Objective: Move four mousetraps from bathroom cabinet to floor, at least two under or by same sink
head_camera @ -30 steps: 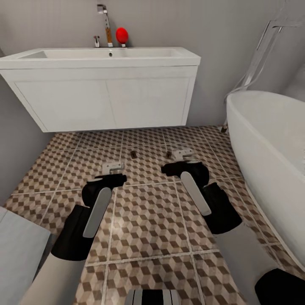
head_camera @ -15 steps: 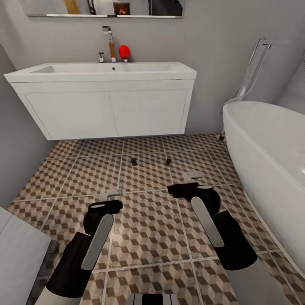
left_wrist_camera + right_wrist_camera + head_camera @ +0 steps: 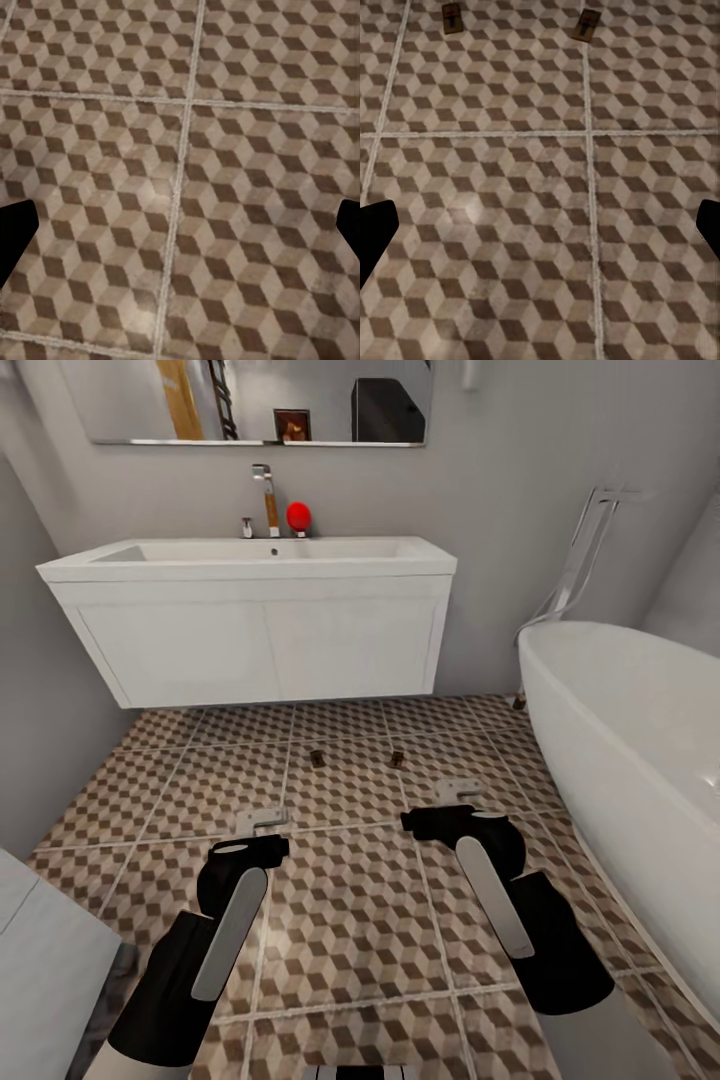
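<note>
Bathroom floor [image 3: 350, 920] open; mousetraps [image 3: 318, 758] near sink [image 3: 260, 555].

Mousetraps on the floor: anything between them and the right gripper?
Nothing visible. Two mousetraps lie on the floor in front of the sink. Only bare tile runs between them and the right gripper; the right wrist view shows both traps past open tiles.

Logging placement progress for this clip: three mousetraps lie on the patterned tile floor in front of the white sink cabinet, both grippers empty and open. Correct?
Not quite: two mousetraps, not three, lie on the bathroom floor before the sink, one beside the other, as the head view shows. The left gripper and right gripper are indeed empty and open.
</note>
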`<state>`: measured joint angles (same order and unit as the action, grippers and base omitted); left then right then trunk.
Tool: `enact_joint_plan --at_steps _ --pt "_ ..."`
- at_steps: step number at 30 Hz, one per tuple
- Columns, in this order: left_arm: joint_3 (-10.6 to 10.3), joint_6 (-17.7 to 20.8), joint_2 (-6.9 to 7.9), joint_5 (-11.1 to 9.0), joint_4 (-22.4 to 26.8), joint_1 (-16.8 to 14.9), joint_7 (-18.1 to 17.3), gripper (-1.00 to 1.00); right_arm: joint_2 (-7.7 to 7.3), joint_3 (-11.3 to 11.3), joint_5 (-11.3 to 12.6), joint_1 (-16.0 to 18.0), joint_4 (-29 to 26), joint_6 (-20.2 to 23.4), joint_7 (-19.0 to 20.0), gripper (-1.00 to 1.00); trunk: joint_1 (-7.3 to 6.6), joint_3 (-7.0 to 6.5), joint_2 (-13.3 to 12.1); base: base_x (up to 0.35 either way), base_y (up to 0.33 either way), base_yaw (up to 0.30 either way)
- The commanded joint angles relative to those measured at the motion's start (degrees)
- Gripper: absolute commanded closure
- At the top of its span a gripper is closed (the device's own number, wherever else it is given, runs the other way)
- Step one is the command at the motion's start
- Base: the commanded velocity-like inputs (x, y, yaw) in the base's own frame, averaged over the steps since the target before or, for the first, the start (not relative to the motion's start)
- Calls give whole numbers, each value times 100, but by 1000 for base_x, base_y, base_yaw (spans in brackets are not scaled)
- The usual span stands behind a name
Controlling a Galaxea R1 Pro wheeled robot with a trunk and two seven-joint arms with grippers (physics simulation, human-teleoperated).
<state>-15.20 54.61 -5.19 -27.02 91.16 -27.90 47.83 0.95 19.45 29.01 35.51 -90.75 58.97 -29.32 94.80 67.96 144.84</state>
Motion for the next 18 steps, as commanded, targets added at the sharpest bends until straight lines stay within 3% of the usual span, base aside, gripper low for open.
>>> enact_joint_plan --at_steps 1,18 --pt "-4 14 0 -57 3 -4 62 -100 -5 3 58 2 -4 17 -59 -100 -3 -18 0 0 0 0" --pt "41 14 1 -89 -1 -4 52 -100 -25 12 54 -46 -4 18 -57 -100 -47 -394 -22 0 0 0"
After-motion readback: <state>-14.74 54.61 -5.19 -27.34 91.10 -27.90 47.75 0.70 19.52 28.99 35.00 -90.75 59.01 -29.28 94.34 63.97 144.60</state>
